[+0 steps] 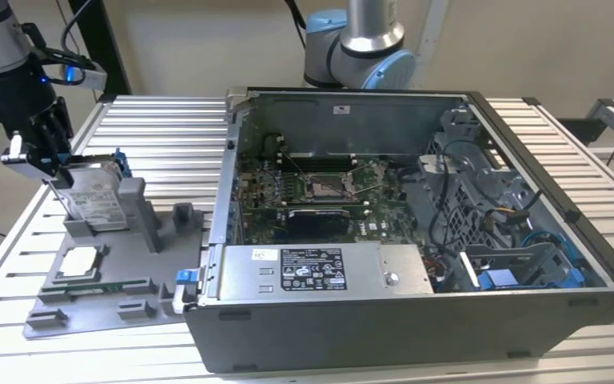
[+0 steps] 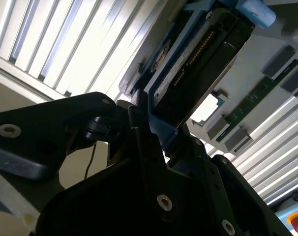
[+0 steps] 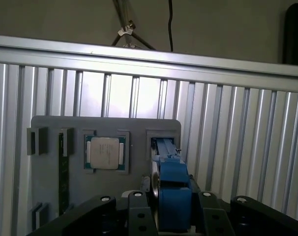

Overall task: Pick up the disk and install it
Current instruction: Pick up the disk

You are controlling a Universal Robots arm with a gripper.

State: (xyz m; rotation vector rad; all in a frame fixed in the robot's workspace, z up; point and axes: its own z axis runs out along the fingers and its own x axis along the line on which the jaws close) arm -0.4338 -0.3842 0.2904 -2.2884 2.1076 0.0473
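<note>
The disk [image 1: 96, 196] stands on edge in its blue frame at the grey fixture [image 1: 125, 300] on the exterior view's left. My gripper [image 1: 60, 172] comes down on its upper end, shut on the disk. In both wrist views the black fingers [image 3: 136, 211] clamp the blue frame from either side. The disk [image 3: 172, 194] runs edge-on from the fingers down to the fixture's slot [image 3: 163, 145]. The second wrist view looks along the disk [image 2: 198, 64], showing its dark underside and connector pins. Whether its lower end still sits in the slot I cannot tell.
An open computer case [image 1: 392, 320] lies on the slatted table, with motherboard, a silver box [image 1: 323, 268] and drive cage [image 1: 499, 264] on the exterior view's right. A square chip [image 3: 104, 152] and memory stick [image 3: 63, 172] rest in the fixture. Another arm's base [image 1: 360, 48] stands behind the case.
</note>
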